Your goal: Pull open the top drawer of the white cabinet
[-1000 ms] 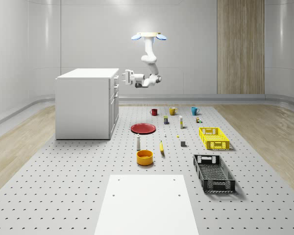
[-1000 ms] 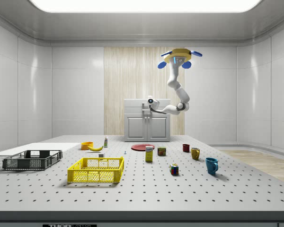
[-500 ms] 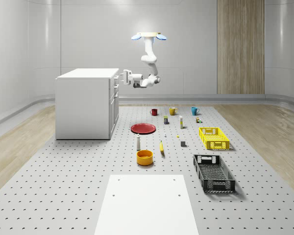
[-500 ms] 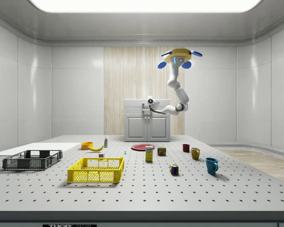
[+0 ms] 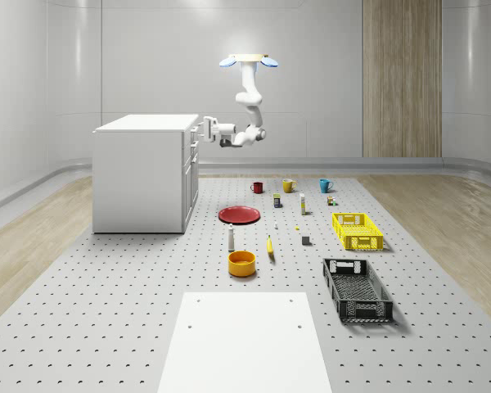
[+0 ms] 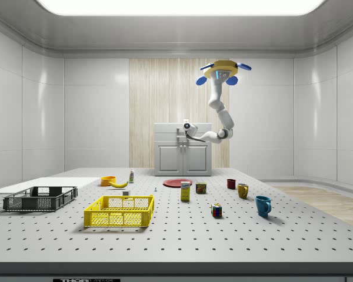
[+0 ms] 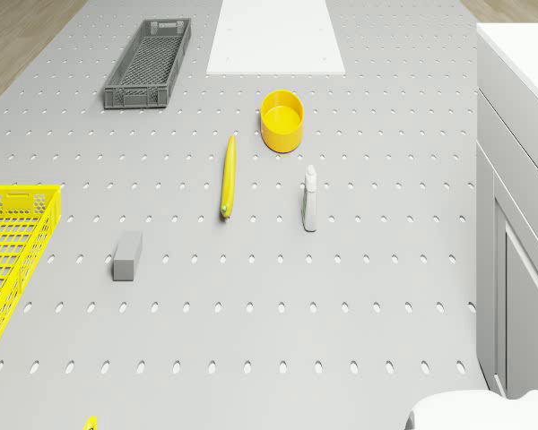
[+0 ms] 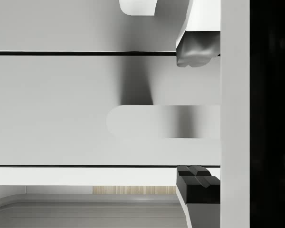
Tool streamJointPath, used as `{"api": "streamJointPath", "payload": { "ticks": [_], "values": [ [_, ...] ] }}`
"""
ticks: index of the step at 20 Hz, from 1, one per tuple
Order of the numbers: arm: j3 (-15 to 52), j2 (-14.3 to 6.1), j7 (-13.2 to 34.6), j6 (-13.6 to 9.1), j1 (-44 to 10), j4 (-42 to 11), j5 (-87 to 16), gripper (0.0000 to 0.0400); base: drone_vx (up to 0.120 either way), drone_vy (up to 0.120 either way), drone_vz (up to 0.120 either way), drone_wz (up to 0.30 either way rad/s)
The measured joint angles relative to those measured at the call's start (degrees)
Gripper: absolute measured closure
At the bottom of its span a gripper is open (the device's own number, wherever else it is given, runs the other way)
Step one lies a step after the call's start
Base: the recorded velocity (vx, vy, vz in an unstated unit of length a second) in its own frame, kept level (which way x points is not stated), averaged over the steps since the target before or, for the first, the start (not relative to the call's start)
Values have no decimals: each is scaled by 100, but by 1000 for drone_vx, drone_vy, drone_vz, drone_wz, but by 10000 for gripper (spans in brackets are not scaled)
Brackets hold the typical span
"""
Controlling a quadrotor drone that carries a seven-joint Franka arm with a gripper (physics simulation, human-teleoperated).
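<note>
The white cabinet (image 5: 141, 172) stands at the whole-scene view's left, its drawers facing right. The drone (image 5: 248, 59) hovers in the air beside the cabinet's front, above the red plate. Its arm bends down and reaches across to the top drawer (image 5: 191, 133). In the wrist view the top drawer's front (image 8: 61, 109) is close, with its rounded handle (image 8: 152, 121) lying between the two fingertips (image 8: 197, 49). My gripper (image 8: 198, 114) is open and straddles the handle with a gap on each side. The side view has the gripper (image 6: 182, 130) at the cabinet's (image 6: 183, 155) top drawer.
On the perforated table (image 5: 106, 295) lie a red plate (image 5: 239, 214), mugs (image 5: 288, 185), a yellow bowl (image 7: 282, 120), a banana (image 7: 228, 176), a bottle (image 7: 310, 199), a grey block (image 7: 126, 255), a yellow crate (image 5: 357, 230), a black crate (image 5: 357, 288) and a white mat (image 5: 244, 342).
The gripper has moved left in the whole-scene view, closing in on the cabinet's top drawer. The drone has stayed in place.
</note>
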Motion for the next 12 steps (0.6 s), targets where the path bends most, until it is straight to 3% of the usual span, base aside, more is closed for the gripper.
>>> {"api": "streamJointPath", "payload": {
  "ticks": [12],
  "values": [
    [367,157,-29,-13,-265,141,201,95,0,0,0,0]
  ]
}}
